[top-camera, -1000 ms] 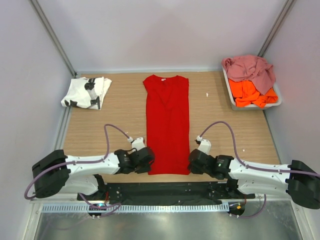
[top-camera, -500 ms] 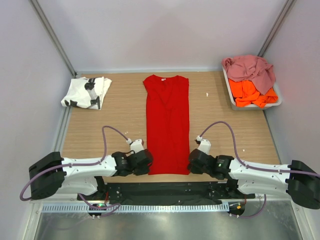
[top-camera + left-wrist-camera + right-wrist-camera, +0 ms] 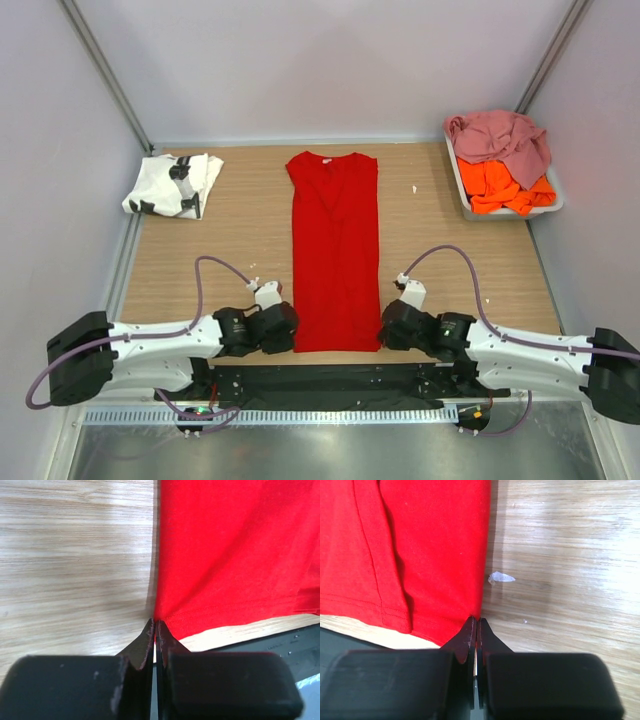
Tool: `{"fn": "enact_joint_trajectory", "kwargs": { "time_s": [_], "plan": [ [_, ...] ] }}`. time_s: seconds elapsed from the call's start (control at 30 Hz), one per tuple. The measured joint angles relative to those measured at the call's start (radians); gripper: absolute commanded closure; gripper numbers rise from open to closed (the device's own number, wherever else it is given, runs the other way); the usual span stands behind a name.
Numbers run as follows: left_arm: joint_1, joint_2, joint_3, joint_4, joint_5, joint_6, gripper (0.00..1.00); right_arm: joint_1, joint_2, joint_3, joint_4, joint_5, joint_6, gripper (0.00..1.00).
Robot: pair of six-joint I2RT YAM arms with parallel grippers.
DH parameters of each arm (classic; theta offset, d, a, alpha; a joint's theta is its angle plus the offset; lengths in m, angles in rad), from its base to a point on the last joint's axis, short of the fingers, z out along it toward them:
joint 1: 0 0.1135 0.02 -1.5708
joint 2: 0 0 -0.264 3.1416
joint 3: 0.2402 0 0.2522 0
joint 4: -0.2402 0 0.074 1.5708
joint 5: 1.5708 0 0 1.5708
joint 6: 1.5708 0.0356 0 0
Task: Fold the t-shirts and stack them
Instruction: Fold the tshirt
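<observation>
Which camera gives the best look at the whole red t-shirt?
The top external view: the red t-shirt lies there whole, a long narrow strip from collar to hem. Each wrist view shows only one near hem corner: left wrist the left corner, right wrist the right.

Matt red cloth tee [image 3: 335, 250], grained wood table [image 3: 240, 230]

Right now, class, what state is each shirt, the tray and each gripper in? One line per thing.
red t-shirt: folded into a long strip, lying flat.
white t-shirt: folded, far left.
pink t-shirt: crumpled, on top in the tray.
orange t-shirt: crumpled, partly under the pink one.
tray: holding two shirts.
left gripper: shut on the red t-shirt's near left corner.
right gripper: shut on its near right corner.
</observation>
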Motion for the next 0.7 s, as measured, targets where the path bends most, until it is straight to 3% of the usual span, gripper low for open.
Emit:
{"fn": "enact_joint_trajectory", "kwargs": {
  "time_s": [0.2,0.27,0.3,0.33,0.4,0.6,0.7],
  "plan": [
    [-0.002,-0.049,0.000,-0.027,0.003,-0.002,1.00,0.000,-0.043,0.000,-0.027,0.003,0.000,0.99],
    [-0.002,-0.057,-0.001,-0.032,0.007,-0.001,0.70,0.000,-0.043,0.000,-0.032,0.003,0.000,0.97],
    [-0.003,-0.058,-0.001,-0.037,0.009,0.005,0.57,0.000,-0.043,0.000,-0.034,0.002,-0.001,0.70],
    [-0.004,-0.058,-0.005,-0.040,0.013,-0.003,0.40,0.000,-0.041,0.000,-0.036,-0.001,0.000,0.53],
    [-0.005,-0.062,-0.011,-0.032,0.023,-0.014,0.32,0.000,-0.035,0.000,-0.037,-0.005,0.008,0.31],
    [-0.006,-0.091,-0.023,-0.015,0.024,-0.034,0.28,0.000,-0.046,-0.002,0.009,-0.027,0.005,0.28],
    [-0.006,-0.100,-0.031,-0.006,0.024,-0.037,0.32,0.000,-0.076,-0.019,0.016,-0.029,0.012,0.34]
  ]
}}
